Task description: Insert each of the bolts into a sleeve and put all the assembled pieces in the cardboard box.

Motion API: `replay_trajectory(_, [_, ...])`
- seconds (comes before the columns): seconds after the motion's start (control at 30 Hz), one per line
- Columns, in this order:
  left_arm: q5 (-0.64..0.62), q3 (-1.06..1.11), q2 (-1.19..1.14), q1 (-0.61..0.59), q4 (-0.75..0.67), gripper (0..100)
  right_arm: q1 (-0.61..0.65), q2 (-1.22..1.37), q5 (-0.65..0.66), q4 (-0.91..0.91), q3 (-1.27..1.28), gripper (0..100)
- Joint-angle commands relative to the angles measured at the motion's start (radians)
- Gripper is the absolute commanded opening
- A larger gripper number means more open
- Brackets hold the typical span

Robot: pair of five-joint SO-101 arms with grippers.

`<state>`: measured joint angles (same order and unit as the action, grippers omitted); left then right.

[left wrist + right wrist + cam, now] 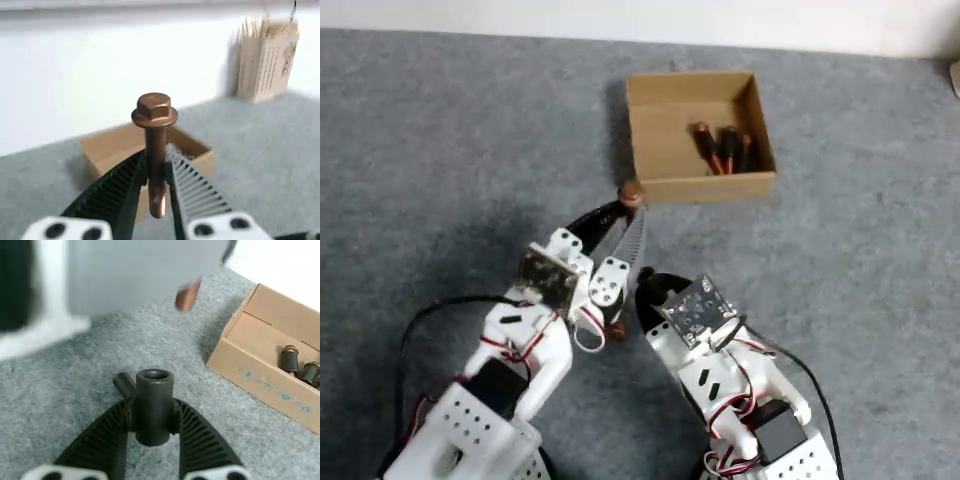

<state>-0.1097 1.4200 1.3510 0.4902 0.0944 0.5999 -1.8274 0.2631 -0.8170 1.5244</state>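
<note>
Now the bolt is pinched in the left gripper, just beside the box, and the right gripper hugs the sleeve farther from the box. If the bolt tilts, it could bump the sleeve's rim and drop.

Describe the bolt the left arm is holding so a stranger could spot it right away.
Start at the cardboard box. Just outside its near left corner, the left gripper holds a copper-coloured bolt. Unlike the assembled pieces in the box, its shank is bare.
</note>
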Motion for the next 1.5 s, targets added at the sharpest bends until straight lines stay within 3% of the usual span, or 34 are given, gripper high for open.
replay_trajectory(0.0, [-0.066,0.027,0.079,0.024,-0.012,1,0.007,-0.012,-0.009,0.035,-0.015,0.5])
replay_trajectory(0.17, [-0.152,0.042,0.091,0.022,0.009,1,0.005,-0.012,-0.009,0.035,-0.016,0.5])
replay_trajectory(0.3, [-0.147,0.067,0.099,0.027,0.006,1,0.005,-0.012,-0.009,0.035,-0.019,0.5])
replay_trajectory(0.47, [0.034,0.148,0.102,0.027,-0.127,1,0.005,-0.012,-0.009,0.035,-0.016,0.5])
replay_trajectory(0.57, [-0.021,0.179,0.102,0.027,-0.224,1,-0.007,-0.012,-0.009,0.035,-0.015,0.5])
replay_trajectory(0.67, [-0.15,0.162,0.102,0.019,-0.229,1,-0.053,-0.012,-0.009,0.035,-0.015,0.5])
replay_trajectory(0.77, [-0.259,0.108,0.102,0.018,-0.14,1,-0.09,-0.012,-0.009,0.035,-0.015,0.5])
replay_trajectory(0.87, [-0.347,0.019,0.102,0.027,0.046,1,-0.088,-0.012,-0.011,0.035,-0.013,0.5])
replay_trajectory(1.0, [-0.376,-0.084,0.102,0.064,0.233,1,-0.087,-0.012,-0.011,0.035,-0.013,0.5])
replay_trajectory(1.17, [-0.379,-0.091,0.101,0.163,0.239,1,-0.081,-0.012,-0.074,0.05,-0.013,0.5])
replay_trajectory(1.47, [-0.381,-0.09,0.097,0.15,0.239,1,-0.076,-0.012,-0.074,0.051,-0.012,0.5])
